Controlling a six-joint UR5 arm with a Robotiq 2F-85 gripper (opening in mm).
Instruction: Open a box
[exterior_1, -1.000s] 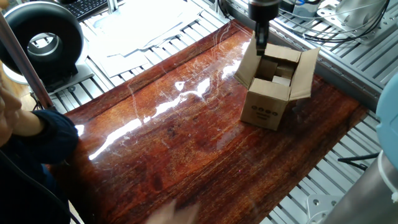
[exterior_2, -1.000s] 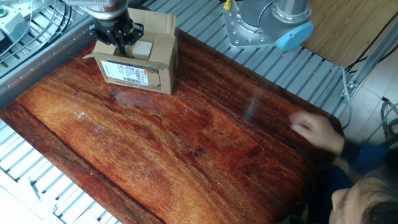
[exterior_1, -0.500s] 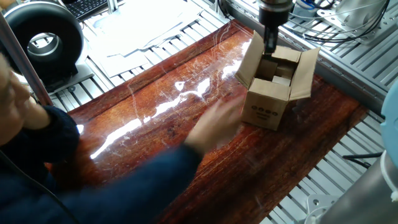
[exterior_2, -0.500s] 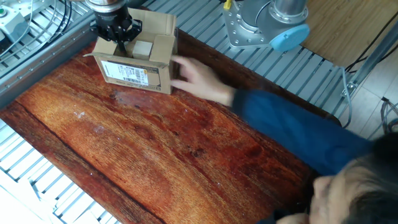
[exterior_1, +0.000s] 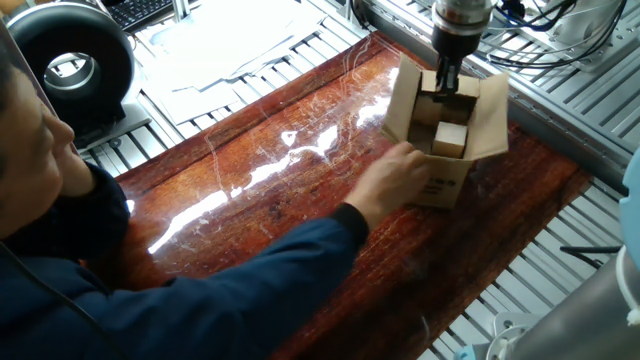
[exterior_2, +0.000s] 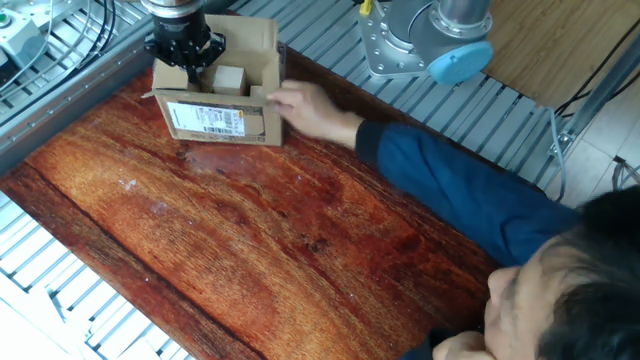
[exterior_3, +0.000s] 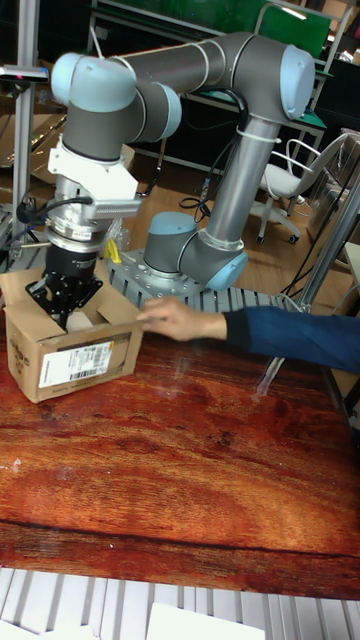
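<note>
The box (exterior_1: 447, 176) is a small brown carton standing at the far end of the wooden table, its top flaps raised. It also shows as the box (exterior_2: 215, 118) with a white label and as the box (exterior_3: 70, 352). Pale pieces (exterior_1: 450, 138) lie inside it. My gripper (exterior_1: 447, 80) points straight down into the open top at its far end, fingers close together. The gripper (exterior_2: 186, 66) and the gripper (exterior_3: 64, 310) show the same pose. A person's hand (exterior_1: 398, 176) presses against the box's near end face, hiding most of the printed marks.
The person's blue-sleeved arm (exterior_2: 450, 190) stretches across the table (exterior_1: 290, 230) from the near side. A black round device (exterior_1: 65, 60) and papers (exterior_1: 230, 40) lie beyond the left edge. My arm's base (exterior_2: 430, 40) stands on the slatted metal frame.
The person's hand reached across the table and now rests on the box. The box turned slightly and its flaps stand more upright. My gripper shifted a little along the box opening.
</note>
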